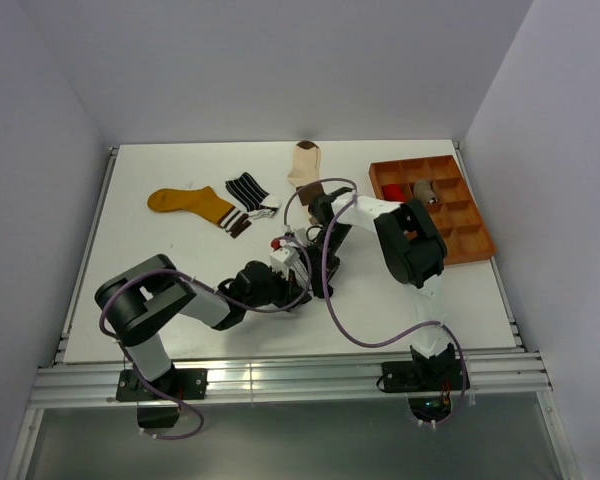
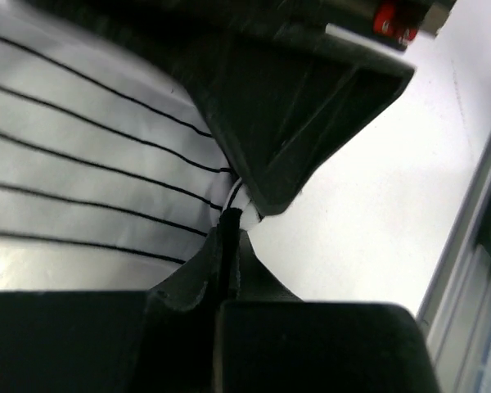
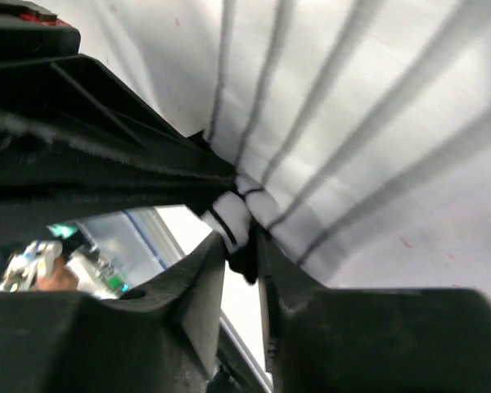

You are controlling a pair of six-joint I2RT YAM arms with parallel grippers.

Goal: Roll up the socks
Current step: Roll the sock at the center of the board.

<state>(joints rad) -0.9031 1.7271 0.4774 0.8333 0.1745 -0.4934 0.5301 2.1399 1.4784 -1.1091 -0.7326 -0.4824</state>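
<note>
A white sock with thin black stripes (image 2: 82, 155) lies on the table between my two grippers, which meet at the table's middle. My left gripper (image 2: 231, 219) is shut on the sock's edge, and a little white fabric bulges out at its tips. In the right wrist view the same sock (image 3: 368, 123) spreads away from my right gripper (image 3: 244, 246). Its jaws stand slightly apart, light shows between them, and a folded bit of the sock's edge lies at the fingertips. From above, the left gripper (image 1: 296, 288) and right gripper (image 1: 323, 272) hide this sock.
A mustard-yellow sock (image 1: 188, 203), a black sock with white stripes (image 1: 248, 189) and a cream sock with a brown end (image 1: 305, 160) lie flat at the back. The orange-brown compartment tray (image 1: 469, 240) stands at the back right, with small items in its far cells. Purple cables loop near the front.
</note>
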